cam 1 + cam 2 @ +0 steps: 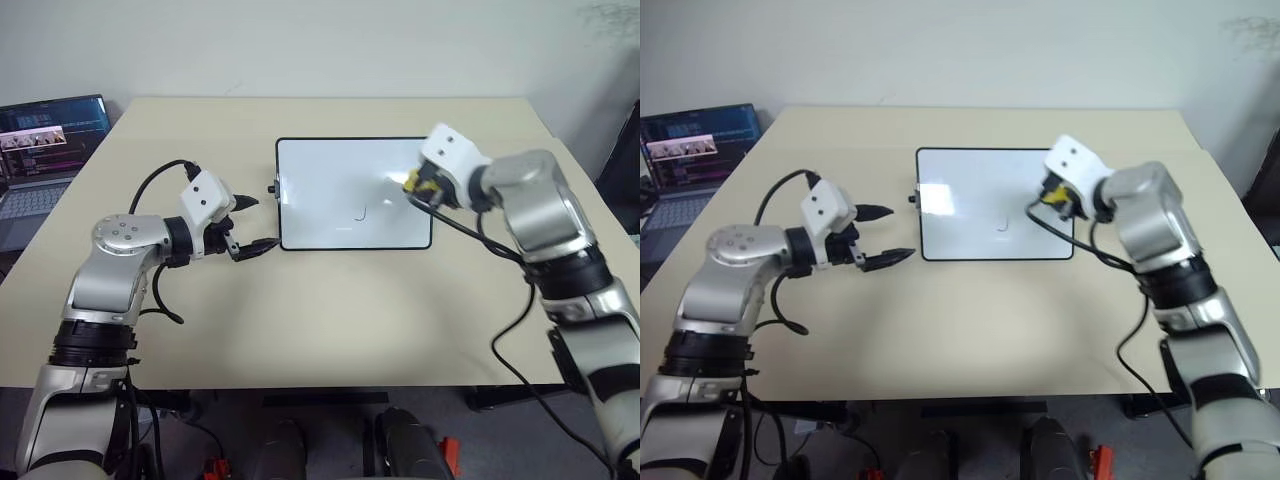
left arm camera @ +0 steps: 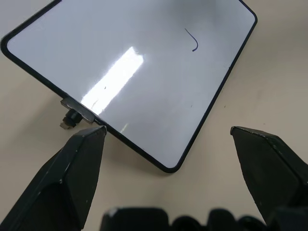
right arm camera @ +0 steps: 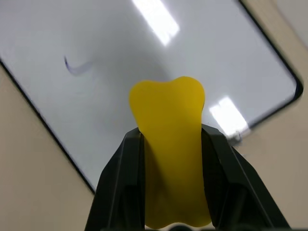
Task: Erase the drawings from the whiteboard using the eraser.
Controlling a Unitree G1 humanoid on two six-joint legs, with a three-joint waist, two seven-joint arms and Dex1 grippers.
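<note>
The eraser (image 3: 168,159) is clamped in the right tool (image 1: 418,186), above the whiteboard's (image 1: 330,190) right edge. 1 hook-shaped drawing (image 1: 362,212) shows there. The left tool (image 1: 252,224), fingers apart, hovers beside the board's left corner on the counter (image 1: 300,320).

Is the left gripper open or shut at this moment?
Open. The left gripper has its two black fingers spread wide apart, holding nothing, near the whiteboard corner.

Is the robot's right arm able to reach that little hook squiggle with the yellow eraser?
Probably yes. The right gripper holds the eraser above the whiteboard, and nothing lies between it and the hook mark.
</note>
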